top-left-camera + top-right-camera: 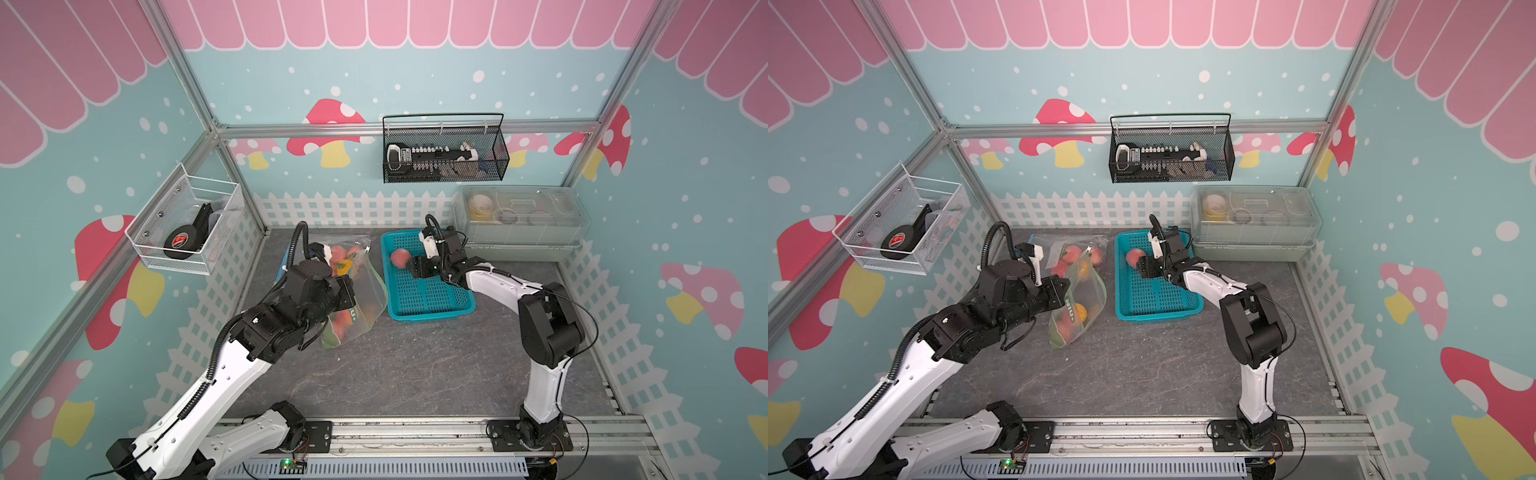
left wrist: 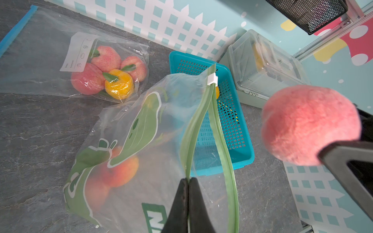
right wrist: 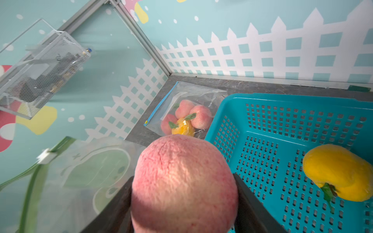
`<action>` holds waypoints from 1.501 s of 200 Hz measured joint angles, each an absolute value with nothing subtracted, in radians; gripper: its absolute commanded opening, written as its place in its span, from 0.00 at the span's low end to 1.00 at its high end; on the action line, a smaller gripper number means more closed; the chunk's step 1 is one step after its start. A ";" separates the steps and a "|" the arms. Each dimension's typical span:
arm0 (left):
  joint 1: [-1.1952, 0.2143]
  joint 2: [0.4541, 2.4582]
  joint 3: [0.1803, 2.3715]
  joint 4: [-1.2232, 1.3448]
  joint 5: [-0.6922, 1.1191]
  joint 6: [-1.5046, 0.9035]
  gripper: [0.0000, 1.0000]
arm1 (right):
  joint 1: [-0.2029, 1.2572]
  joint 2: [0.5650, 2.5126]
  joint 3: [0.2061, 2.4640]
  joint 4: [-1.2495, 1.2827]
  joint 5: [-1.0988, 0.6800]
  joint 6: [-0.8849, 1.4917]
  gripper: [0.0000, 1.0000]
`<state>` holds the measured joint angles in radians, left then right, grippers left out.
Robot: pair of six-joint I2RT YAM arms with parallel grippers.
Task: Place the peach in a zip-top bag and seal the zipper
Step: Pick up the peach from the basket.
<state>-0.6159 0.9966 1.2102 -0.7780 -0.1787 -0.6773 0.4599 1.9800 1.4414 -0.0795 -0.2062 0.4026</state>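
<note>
Two grips are on. My left gripper (image 2: pixel 188 181) is pinched tight on one green strip of the zipper (image 2: pixel 198 125), holding that edge of the zip-top bag (image 2: pixel 141 129) up off the table (image 1: pixel 415 365). My right gripper (image 3: pixel 183 179) is clamped on the peach (image 2: pixel 308 125), with a finger pressed against each side.

The peach hangs in the air above the far left part of the teal basket (image 1: pixel 432 309), just beside the bag's mouth and not yet in it. It is nearly round, and a faint crease runs over its top in the right wrist view. I cannot tell where its stem end points.

The zipper's long line runs from my left fingers away toward the back wall and ends at the white slider (image 2: pixel 212 79). Its two strips are parted, and the gap faces the basket. The bag's body sags to the table with peach-coloured fruit inside.

A yellow fruit (image 3: pixel 339 173) lies in the basket. A second bag (image 2: pixel 50 50) lies flat behind, holding three peaches and a yellow fruit.
</note>
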 measured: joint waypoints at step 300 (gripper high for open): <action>-0.614 0.984 1.208 -0.779 -0.160 -0.673 0.00 | 0.440 2.429 1.943 -0.194 -0.297 0.517 0.63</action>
